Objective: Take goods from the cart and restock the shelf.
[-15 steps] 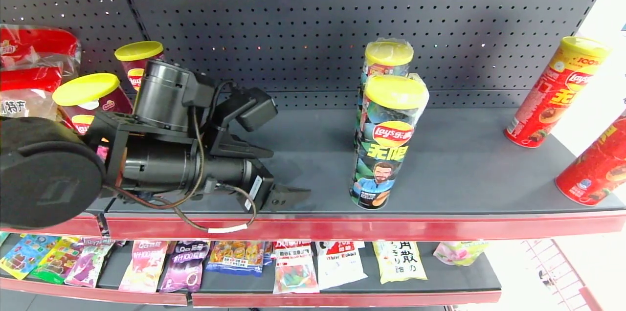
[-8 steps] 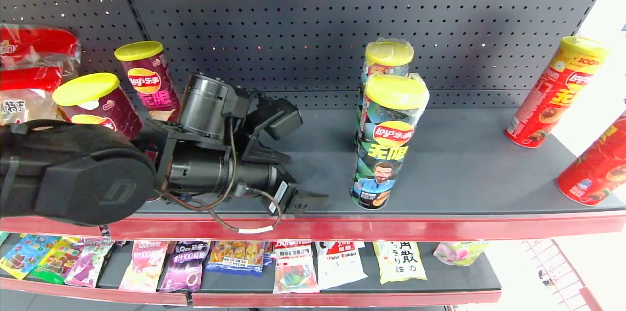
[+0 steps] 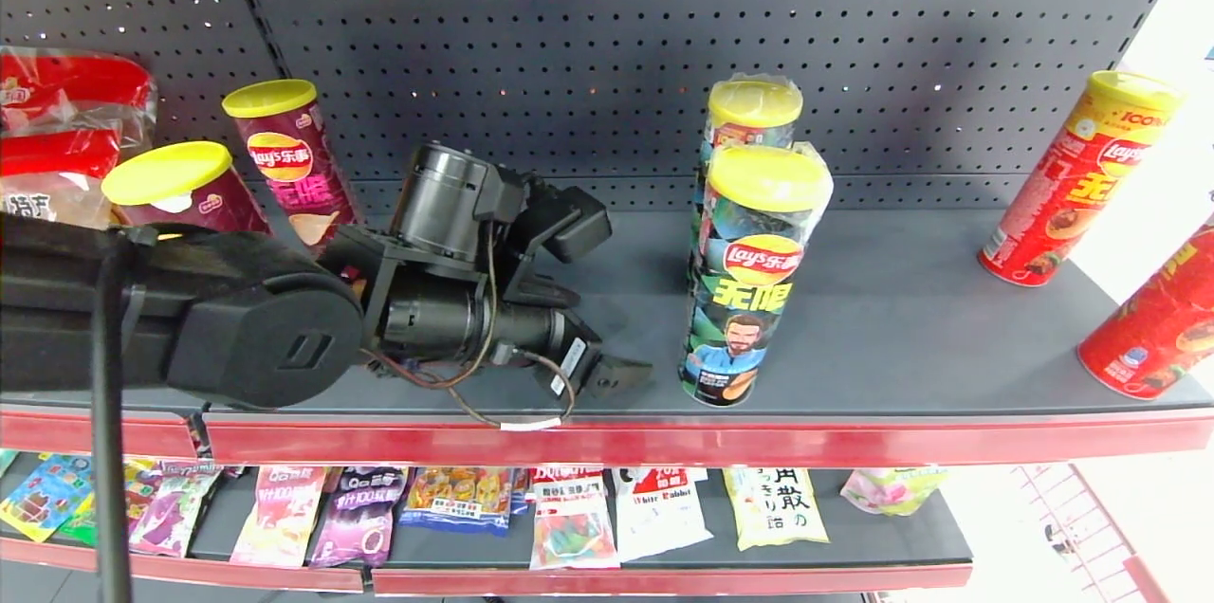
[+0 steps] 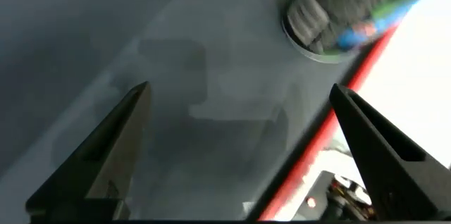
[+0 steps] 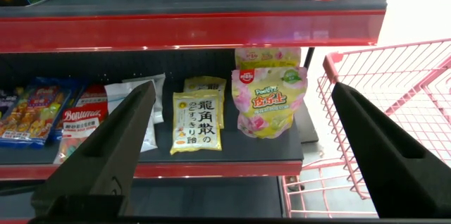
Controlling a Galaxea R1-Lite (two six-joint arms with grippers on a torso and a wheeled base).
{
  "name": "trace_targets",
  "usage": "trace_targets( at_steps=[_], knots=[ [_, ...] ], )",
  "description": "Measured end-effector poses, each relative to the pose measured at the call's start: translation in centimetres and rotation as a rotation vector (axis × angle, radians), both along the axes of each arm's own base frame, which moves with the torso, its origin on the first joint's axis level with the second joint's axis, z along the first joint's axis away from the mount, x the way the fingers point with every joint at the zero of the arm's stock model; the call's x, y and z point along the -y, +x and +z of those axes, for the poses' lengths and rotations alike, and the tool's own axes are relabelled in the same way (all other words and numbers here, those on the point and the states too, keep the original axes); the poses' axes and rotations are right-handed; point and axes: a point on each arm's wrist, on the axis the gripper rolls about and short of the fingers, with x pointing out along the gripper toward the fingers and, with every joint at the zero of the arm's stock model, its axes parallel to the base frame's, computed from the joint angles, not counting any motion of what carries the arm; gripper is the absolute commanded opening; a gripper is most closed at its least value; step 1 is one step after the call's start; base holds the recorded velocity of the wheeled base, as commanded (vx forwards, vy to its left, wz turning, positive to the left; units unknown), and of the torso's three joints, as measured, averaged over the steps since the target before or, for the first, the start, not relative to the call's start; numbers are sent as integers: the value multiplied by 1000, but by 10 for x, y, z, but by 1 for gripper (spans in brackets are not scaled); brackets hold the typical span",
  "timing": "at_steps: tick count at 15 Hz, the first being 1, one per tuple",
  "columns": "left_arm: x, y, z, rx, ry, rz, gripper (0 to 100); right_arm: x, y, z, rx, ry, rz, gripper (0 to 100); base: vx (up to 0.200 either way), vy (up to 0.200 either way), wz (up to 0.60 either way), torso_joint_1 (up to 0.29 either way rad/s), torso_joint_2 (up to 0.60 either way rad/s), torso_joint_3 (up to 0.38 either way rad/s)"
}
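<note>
Goods stand in groups along the upper shelf (image 3: 901, 319). At the far left are red bags (image 3: 66, 100), then a front maroon can (image 3: 180, 195) and a rear maroon can (image 3: 289, 157), both upright with yellow lids. Next comes the left gripper (image 4: 239, 90), low over the shelf board near its red front edge. Its fingers are spread wide with nothing between them, and it is near the green can (image 3: 749, 290) but apart from it. This can stands upright by the front edge, with a second green can (image 3: 752, 115) just behind it. Further right stand a red can (image 3: 1081, 176) and another red can (image 3: 1152, 319) at the shelf's end. Snack bags (image 3: 569, 518) lie on the lower shelf (image 3: 901, 527). The right gripper (image 5: 242, 86) is before this lower shelf, also spread and empty, with the pink wire cart (image 5: 387, 50) beside it.
</note>
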Motion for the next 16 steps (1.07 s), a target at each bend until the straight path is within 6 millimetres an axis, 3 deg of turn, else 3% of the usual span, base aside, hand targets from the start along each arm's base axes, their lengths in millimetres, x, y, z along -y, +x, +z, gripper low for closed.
trace_targets(
  at_steps=[16],
  knots=[
    [27,7,-10,-5,11,-38,100,0,0,0,0,0,-1,100,0,0,0,0,0,0]
  ],
)
